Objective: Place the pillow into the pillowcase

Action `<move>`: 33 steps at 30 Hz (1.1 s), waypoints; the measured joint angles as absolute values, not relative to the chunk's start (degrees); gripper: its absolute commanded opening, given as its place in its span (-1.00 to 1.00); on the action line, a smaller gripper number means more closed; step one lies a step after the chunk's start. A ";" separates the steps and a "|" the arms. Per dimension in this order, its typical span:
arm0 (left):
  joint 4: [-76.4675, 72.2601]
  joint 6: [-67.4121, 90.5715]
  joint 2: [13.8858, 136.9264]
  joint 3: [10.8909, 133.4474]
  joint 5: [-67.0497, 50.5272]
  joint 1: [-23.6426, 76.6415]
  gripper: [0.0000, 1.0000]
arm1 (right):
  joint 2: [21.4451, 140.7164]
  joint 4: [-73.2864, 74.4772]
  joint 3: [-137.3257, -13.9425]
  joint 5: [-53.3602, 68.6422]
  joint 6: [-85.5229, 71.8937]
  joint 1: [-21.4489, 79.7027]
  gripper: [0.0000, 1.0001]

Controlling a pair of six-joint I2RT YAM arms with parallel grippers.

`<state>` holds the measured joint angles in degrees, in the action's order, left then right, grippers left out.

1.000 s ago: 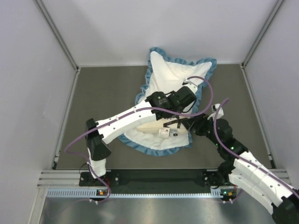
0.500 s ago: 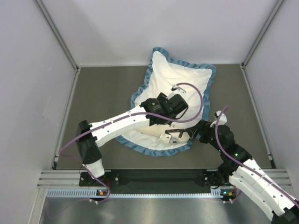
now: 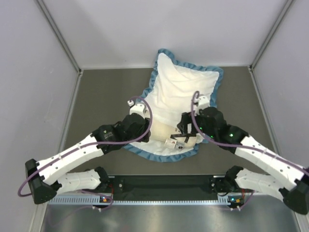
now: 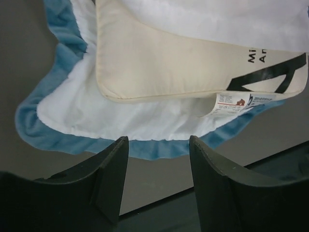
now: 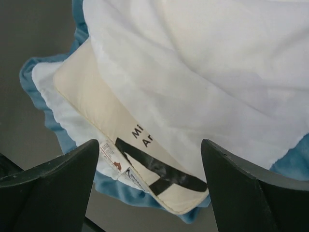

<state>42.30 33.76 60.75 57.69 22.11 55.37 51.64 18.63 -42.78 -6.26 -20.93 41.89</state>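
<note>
The pillowcase [image 3: 178,87] lies white side out with a blue ruffled edge, spread from the back wall toward me. The cream pillow [image 3: 161,132] is tucked under its top layer. Only the pillow's near end with black print and small tags [image 3: 173,142] sticks out. My left gripper [image 3: 143,129] hovers open at the case's near-left corner. Its tips hang over the blue ruffle [image 4: 72,145], with the pillow [image 4: 154,63] beyond. My right gripper [image 3: 186,126] stands open and wide above the pillow's printed end [image 5: 91,92]. The pillowcase top layer [image 5: 217,72] lies just beyond it. Neither gripper holds anything.
White enclosure walls [image 3: 38,72] close in the dark grey table [image 3: 101,96] on three sides. A black rail [image 3: 164,183] holding the arm bases runs along the near edge, across a strip of table from the pillow's end.
My left gripper has opened, let go of the pillowcase's top layer and pulled back to the near-left corner. The right gripper has turned but is still over the pillow's near end. The case has settled flat.
</note>
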 measured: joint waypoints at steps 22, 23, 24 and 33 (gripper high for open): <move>15.40 42.13 77.71 44.05 6.85 51.55 0.13 | 84.44 21.08 -60.10 -17.78 -5.80 48.23 -1.00; 14.48 42.17 78.61 44.03 6.87 50.92 0.12 | 84.51 21.10 -60.55 -17.74 -6.04 48.05 -1.00; 13.54 42.33 79.48 44.03 6.87 50.41 0.12 | 84.49 21.12 -61.12 -17.63 -6.13 47.77 -1.00; 11.46 41.91 86.59 47.79 7.38 49.45 0.11 | 78.76 24.93 -67.66 -10.48 -6.70 46.89 -1.00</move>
